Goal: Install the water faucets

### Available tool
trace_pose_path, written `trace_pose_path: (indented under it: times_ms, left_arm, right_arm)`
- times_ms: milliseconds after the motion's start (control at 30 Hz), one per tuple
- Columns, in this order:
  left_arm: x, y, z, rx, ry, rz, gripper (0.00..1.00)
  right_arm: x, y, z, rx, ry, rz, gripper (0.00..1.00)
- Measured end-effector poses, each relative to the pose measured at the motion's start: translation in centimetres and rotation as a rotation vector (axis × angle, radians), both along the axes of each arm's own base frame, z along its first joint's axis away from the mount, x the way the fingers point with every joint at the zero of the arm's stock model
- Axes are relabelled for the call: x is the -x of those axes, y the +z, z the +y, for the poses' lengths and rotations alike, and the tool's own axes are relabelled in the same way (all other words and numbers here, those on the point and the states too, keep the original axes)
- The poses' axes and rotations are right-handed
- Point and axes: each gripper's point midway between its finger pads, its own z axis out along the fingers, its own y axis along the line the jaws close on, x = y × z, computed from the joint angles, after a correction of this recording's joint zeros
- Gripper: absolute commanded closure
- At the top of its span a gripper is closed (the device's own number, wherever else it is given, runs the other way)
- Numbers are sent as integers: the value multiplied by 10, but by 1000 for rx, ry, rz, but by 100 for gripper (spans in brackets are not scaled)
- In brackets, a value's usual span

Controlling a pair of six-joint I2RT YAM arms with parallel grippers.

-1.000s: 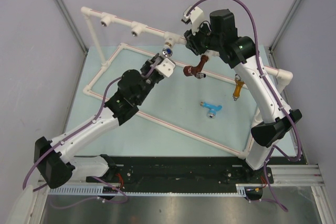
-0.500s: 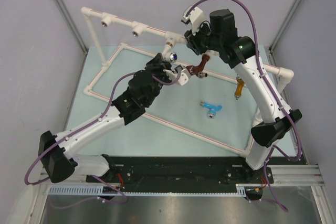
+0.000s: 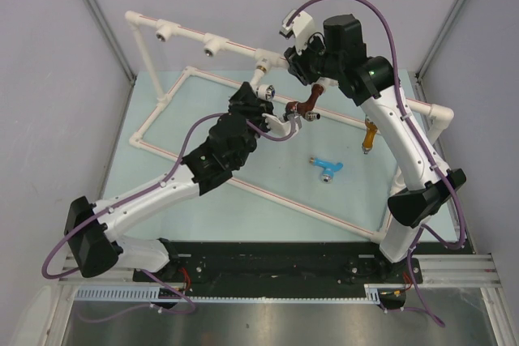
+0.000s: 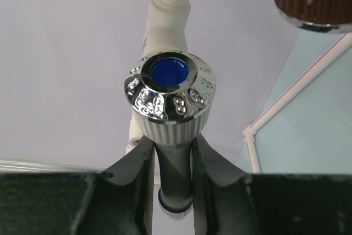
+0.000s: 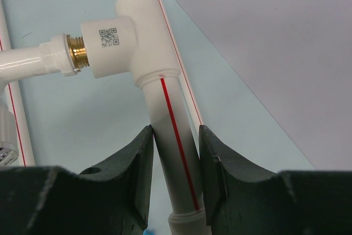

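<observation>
your left claw (image 4: 171,152) is clenched on the stem of the white faucet (image 4: 169,94), just under its shiny knob with the blue centre. in the overhead view this faucet hangs near the middle of the frame, below a tee socket (image 5: 113,39) on the raised rail of the pipe frame (image 3: 186,38). in the right wrist view that socket has a brass thread (image 5: 77,53) on a white piece set in its mouth. two more sockets (image 3: 165,34) sit along the rail toward the upper left.

your right claw (image 5: 175,152) is clamped on the red-striped pipe (image 5: 170,108), just below the tee.

the brown faucet (image 3: 304,107) hangs just right of the left claw; its ribbed end fills the upper right corner of the left wrist view, so room there is tight. the orange-yellow faucet (image 3: 369,135) sits against the rail at the right of the frame. you cannot tell whether either one is screwed in. the blue faucet (image 3: 326,168) lies on the surface (image 3: 349,192) right of centre, inside the flat pipe rectangle, well apart from both claws, with bare mat all round it. grey walls close in at the left and right edges.
</observation>
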Motion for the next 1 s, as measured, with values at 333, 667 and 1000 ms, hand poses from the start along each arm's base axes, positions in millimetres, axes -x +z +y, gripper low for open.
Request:
trace_pose_path:
  times_ms: [333, 667, 1000]
  left_arm:
    - [-1, 1, 1, -136, 14, -37, 86]
    - [0, 2, 3, -192, 20, -50, 60]
    - [-4, -8, 3, -219, 21, -32, 25]
  right_arm:
    - [0, 0, 0, 0, 1, -1, 100]
    - [0, 0, 0, 1, 4, -1, 97]
    - [11, 0, 4, -1, 27, 14, 96]
